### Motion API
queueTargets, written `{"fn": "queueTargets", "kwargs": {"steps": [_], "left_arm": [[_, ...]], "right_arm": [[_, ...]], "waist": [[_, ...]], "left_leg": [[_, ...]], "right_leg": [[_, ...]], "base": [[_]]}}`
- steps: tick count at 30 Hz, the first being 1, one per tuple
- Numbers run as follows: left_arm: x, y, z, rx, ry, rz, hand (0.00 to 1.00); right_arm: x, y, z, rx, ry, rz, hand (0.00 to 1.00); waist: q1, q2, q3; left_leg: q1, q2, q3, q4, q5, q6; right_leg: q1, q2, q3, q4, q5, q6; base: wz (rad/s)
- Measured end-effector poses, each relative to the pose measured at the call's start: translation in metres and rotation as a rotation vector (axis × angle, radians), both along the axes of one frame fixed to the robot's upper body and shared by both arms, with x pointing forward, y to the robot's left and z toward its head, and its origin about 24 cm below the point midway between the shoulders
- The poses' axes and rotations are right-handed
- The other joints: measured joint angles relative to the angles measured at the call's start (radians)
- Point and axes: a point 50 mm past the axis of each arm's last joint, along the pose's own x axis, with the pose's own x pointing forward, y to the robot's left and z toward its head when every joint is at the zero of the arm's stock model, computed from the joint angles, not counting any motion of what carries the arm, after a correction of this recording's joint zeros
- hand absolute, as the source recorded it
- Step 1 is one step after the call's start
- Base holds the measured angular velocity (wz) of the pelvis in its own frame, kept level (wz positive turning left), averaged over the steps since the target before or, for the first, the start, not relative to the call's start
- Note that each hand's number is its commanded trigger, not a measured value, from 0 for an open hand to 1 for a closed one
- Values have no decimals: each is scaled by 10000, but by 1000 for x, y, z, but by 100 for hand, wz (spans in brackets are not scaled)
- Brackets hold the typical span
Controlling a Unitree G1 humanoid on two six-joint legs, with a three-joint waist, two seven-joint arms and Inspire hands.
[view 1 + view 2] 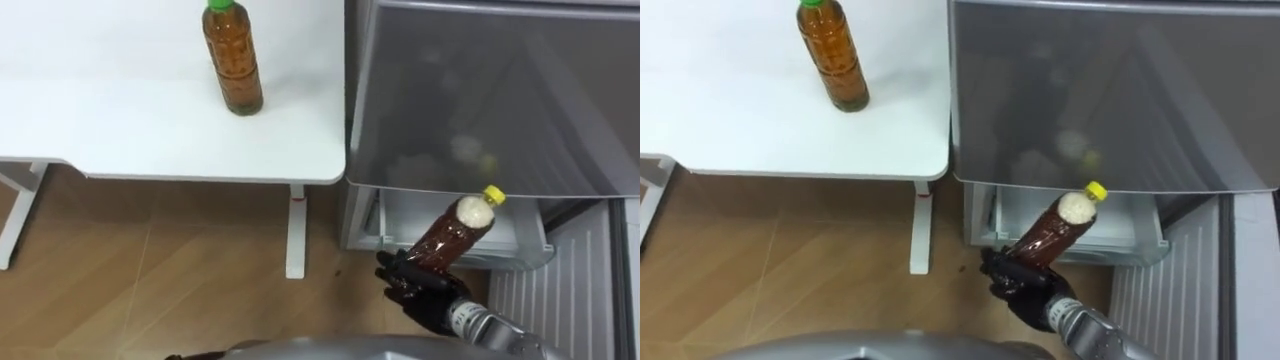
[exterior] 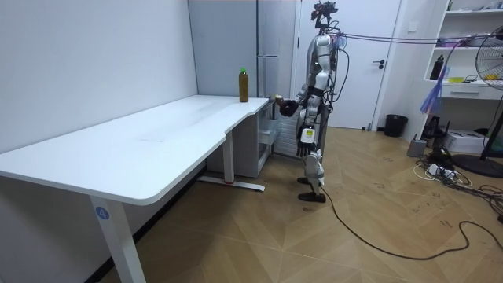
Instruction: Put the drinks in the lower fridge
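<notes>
Above the open lower drawer (image 1: 528,247) of the fridge (image 1: 480,90), a brown drink bottle (image 1: 455,232) with a yellow cap (image 1: 493,195) is held tilted, cap end up and pointing toward the drawer. Its base sits in the robot's right hand (image 1: 415,285), whose dark fingers are curled firmly round the lower body of the bottle. The bottle is over the drawer's front edge and touches nothing but the hand. Above it is the closed grey upper door, which reflects the bottle faintly. A ribbed white panel (image 1: 560,295) lies beside the drawer, on the robot's right. To the robot's left, just beside the fridge, stands a white table (image 1: 120,120). A second brown bottle (image 1: 232,60) with a green cap stands upright on it, well apart from the held one. From the room view, the robot stands upright on the wooden floor (image 2: 377,212) at the table's far end, facing the fridge.
</notes>
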Motion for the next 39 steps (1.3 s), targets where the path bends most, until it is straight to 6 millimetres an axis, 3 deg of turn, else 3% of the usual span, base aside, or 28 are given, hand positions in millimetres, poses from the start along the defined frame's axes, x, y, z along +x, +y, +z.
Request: {"fn": "queueTargets", "kwargs": {"steps": [4, 12, 15, 19, 26, 30, 39], "left_arm": [[-4, -2, 0, -214, 5, -3, 0], [-10, -4, -1, -348, 76, 30, 0], [-12, -5, -1, -311, 81, 112, 0], [-18, -5, -1, -261, 144, 58, 0], [-35, -2, 0, -138, 565, -420, 0], [-44, -1, 0, -31, 938, -1134, 0], [-57, -2, 1, -289, 1471, -1659, 0]], "right_arm": [[14, 0, 12, 914, -318, -1868, 100], [27, -20, 20, 1371, -730, -4582, 100], [24, -27, 17, 1263, -488, -5505, 100], [24, -31, 17, 1445, -468, -6286, 100], [25, -31, 18, 1688, -515, -6726, 100], [23, -31, 16, 1721, -413, -6830, 100], [17, -36, 12, 1584, -171, -7061, 100]], "waist": [[-67, 150, 75], [-233, 308, -24], [-220, 311, -23], [-222, 225, 36], [-207, 141, 33], [-179, 58, -28], [-202, 91, -37]], "left_leg": [[-34, 7, 71, -17, -4, 1], [18, -1, 64, -17, -1, 0], [123, 8, 65, -19, -1, -1], [165, 12, 67, -16, -1, -1], [120, -6, 51, 82, -1, 0], [67, -13, 42, 233, -2, -1], [3, -47, -91, 348, -3, -2]], "right_leg": [[-33, 15, 79, 5, 2, 3], [-72, 5, 65, -7, 2, 5], [8, 7, 43, -6, 2, 4], [46, 17, 66, -10, -2, -1], [12, -7, 72, 5, -46, 8], [59, -20, 42, 3, -44, 7], [227, -100, -263, -26, -56, 15]], "base": [[-5], [0], [-1], [-1], [0], [3], [11]]}}
